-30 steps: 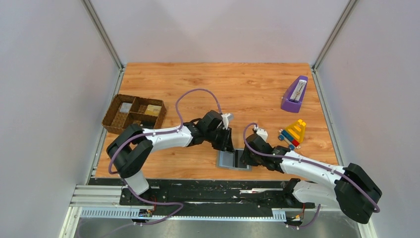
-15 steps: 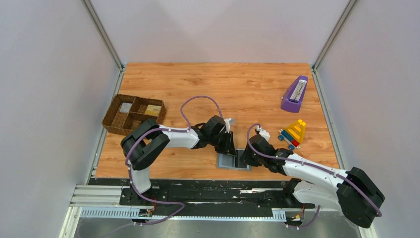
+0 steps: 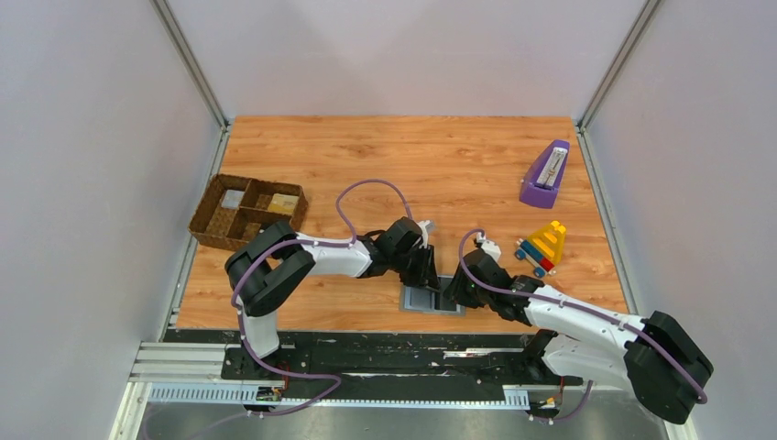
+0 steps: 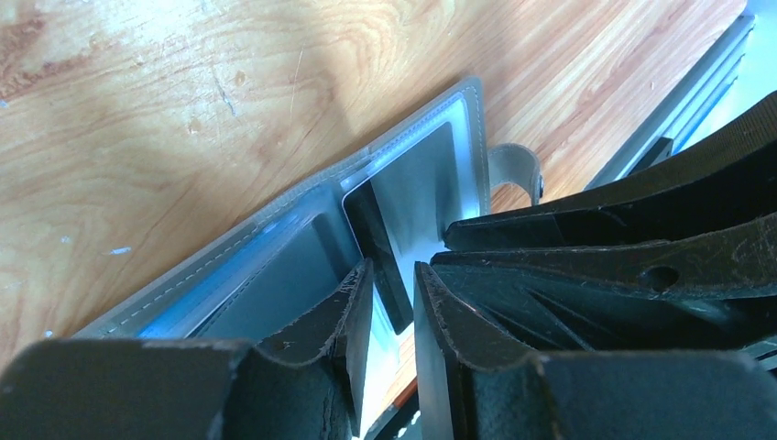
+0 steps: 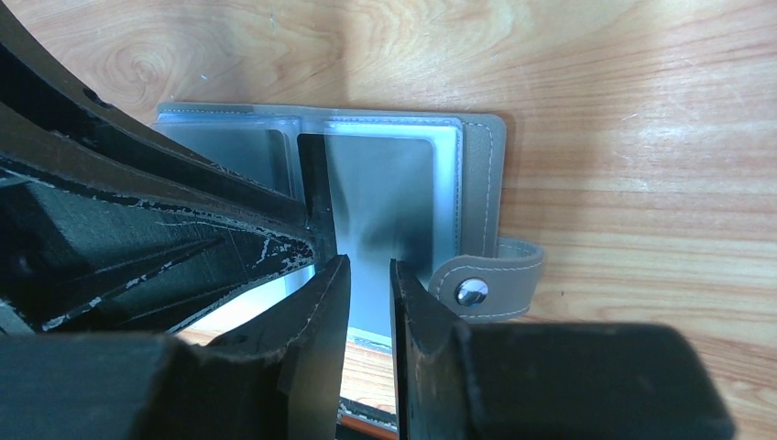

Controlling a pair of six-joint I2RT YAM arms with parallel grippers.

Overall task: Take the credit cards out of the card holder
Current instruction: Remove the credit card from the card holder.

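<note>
We list one grey card holder (image 3: 424, 300), open flat on the wooden table (image 3: 412, 156), pale blue pockets up, long axis left to right, snap strap (image 5: 486, 280) off its outer edge. The left gripper (image 4: 392, 268), arm folded at the elbow, tips down over the holder's middle, jaws a slit apart about a dark strip (image 4: 366, 225) at the fold; the right gripper (image 5: 368, 264), arm stretched low from the holder's right, stands likewise over the strap-side pocket. We cannot tell whether either grips.
</note>
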